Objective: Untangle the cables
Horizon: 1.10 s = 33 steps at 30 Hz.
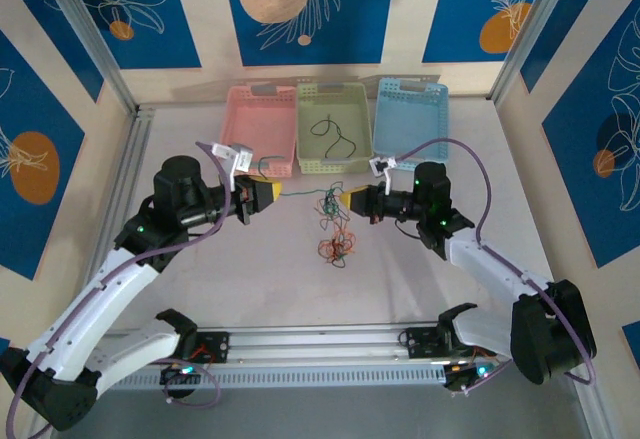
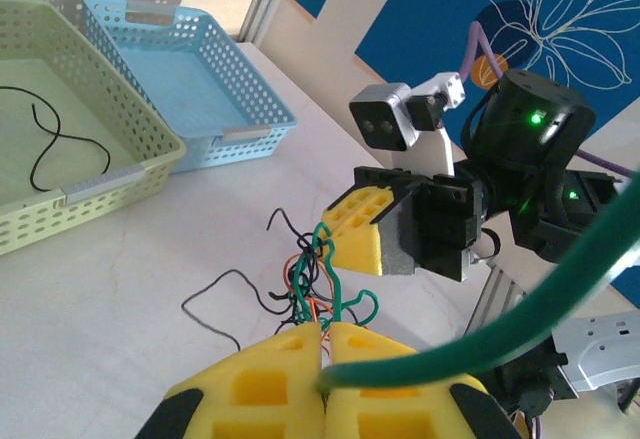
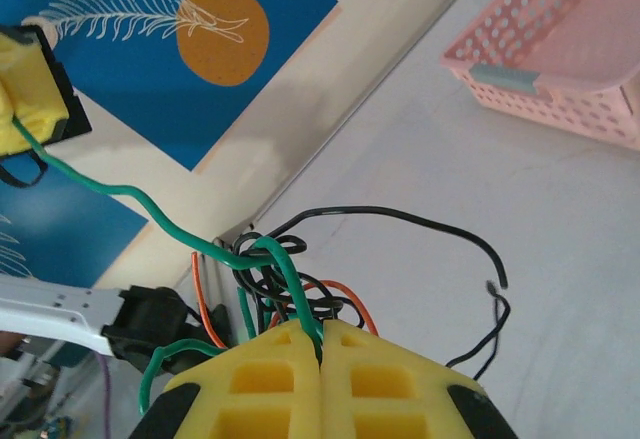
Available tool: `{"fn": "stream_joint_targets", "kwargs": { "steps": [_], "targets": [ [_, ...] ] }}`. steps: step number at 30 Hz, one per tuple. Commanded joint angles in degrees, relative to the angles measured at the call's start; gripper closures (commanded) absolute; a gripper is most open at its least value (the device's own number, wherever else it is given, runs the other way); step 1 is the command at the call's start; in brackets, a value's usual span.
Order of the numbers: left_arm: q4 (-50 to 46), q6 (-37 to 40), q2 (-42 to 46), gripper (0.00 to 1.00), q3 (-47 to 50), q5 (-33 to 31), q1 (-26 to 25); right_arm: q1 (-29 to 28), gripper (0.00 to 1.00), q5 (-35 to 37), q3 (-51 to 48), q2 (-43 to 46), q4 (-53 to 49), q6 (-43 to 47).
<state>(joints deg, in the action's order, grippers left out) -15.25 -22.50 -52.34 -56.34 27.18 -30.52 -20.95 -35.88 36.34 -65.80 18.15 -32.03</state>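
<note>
Both ends pinched | left pincer (image 1: 272, 195) grips green cable (image 1: 300, 193), centre-left | right pincer (image 1: 347, 202) clamps same cable, centre | other cables (image 1: 335, 246) bunched just below

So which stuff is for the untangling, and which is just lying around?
For the job: cable tangle, green cable pinched by left hand and right hand, maybe green basket holding a black cable.
Lying about: pink basket, blue basket.
</note>
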Motion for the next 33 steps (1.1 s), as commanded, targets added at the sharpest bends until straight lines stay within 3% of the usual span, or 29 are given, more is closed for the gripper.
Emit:
{"fn": "stream_joint_targets", "kwargs": {
  "steps": [1, 9, 14, 19, 28, 33],
  "targets": [
    [4.34, 0.42, 1.01, 1.0, -0.27, 2.58, 0.2, 2.14, 1.0, 2.31, 2.33, -0.82, -8.4, -6.49],
    [2.1, 0.88, 3.22, 1.0, -0.12, 2.33, 0.21, 2.61, 1.0, 6.14, 3.93, -0.97, -12.92, -7.66],
    [-1.1, 0.93, 7.27, 1.0, -2.46, 0.35, 0.22, 6.04, 1.0, 10.84, 1.93, -1.43, -15.72, -8.49],
    [-2.1, 0.52, 11.14, 1.0, -4.23, 0.92, 0.24, 9.59, 1.0, 10.59, -1.16, -1.87, -13.62, -10.22],
    [-3.01, 1.36, 11.64, 1.0, -4.39, -0.89, 0.25, 10.05, 1.0, 10.66, -1.59, -0.76, -13.45, -8.65],
    [-5.13, 3.13, 11.99, 1.0, -5.74, -3.38, 0.2, 10.96, 1.0, 15.38, -1.85, 0.71, -18.14, -5.75]
  ]
}}
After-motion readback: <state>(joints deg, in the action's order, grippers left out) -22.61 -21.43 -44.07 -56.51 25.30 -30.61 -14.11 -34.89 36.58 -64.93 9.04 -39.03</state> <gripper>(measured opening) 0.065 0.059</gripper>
